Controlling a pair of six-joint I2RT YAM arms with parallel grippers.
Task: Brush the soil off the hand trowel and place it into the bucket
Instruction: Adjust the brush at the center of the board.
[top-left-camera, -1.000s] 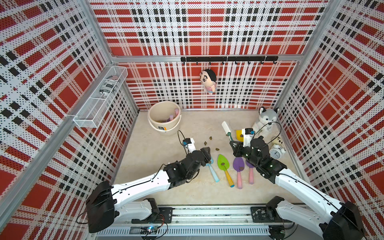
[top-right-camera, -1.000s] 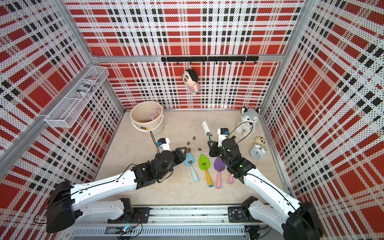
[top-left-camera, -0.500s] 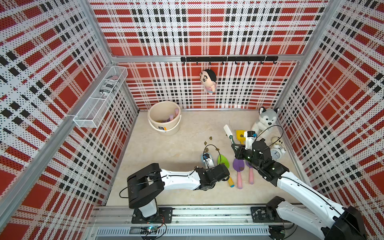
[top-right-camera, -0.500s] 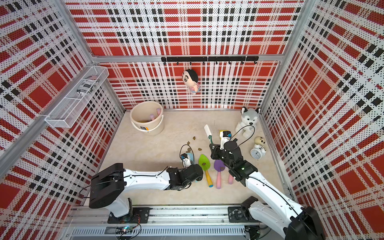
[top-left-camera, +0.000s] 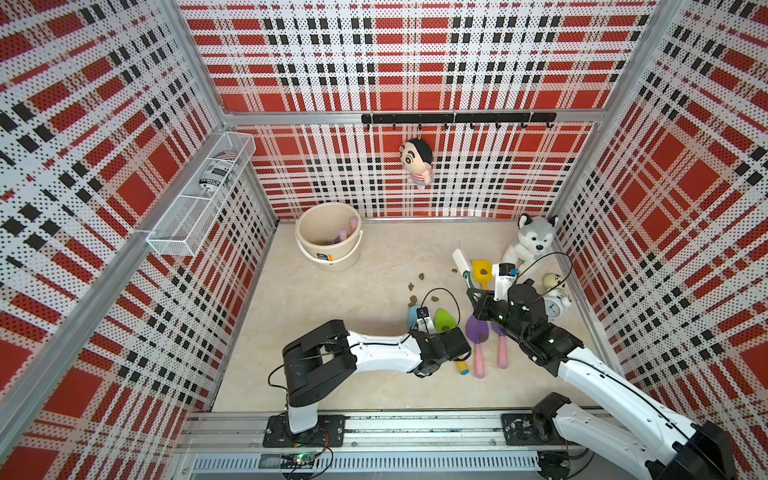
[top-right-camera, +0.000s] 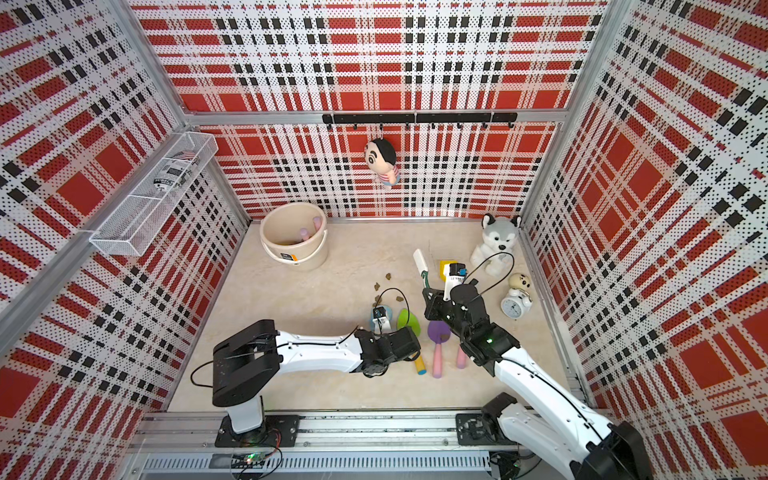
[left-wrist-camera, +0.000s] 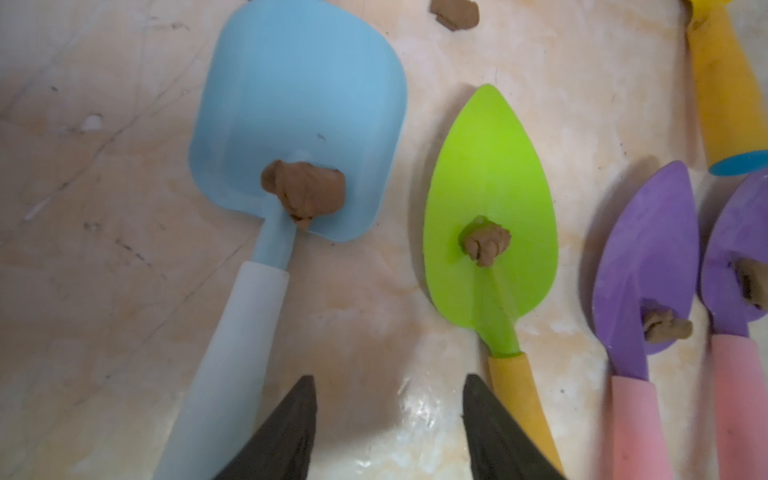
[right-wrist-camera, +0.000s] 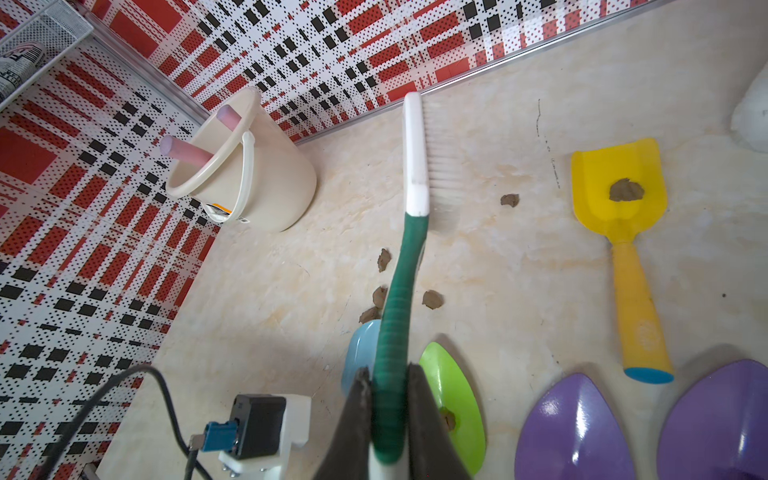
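Mostly bare floor (top-left-camera: 328, 303) beside bucket (top-left-camera: 348, 254)

Two handles (top-left-camera: 353, 226) stand in bucket (top-left-camera: 351, 254). Soil lumps (top-left-camera: 414, 299) lie right of bucket and in front of it; row of trowels (top-left-camera: 476, 330) just beyond them, further front. Plush dog (top-left-camera: 534, 237) far right of bucket.

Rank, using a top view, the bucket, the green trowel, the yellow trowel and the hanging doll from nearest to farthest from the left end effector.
1. The green trowel, right beside the left end effector.
2. The yellow trowel, farther back on the right.
3. The bucket, at the back left.
4. The hanging doll, up on the back wall.
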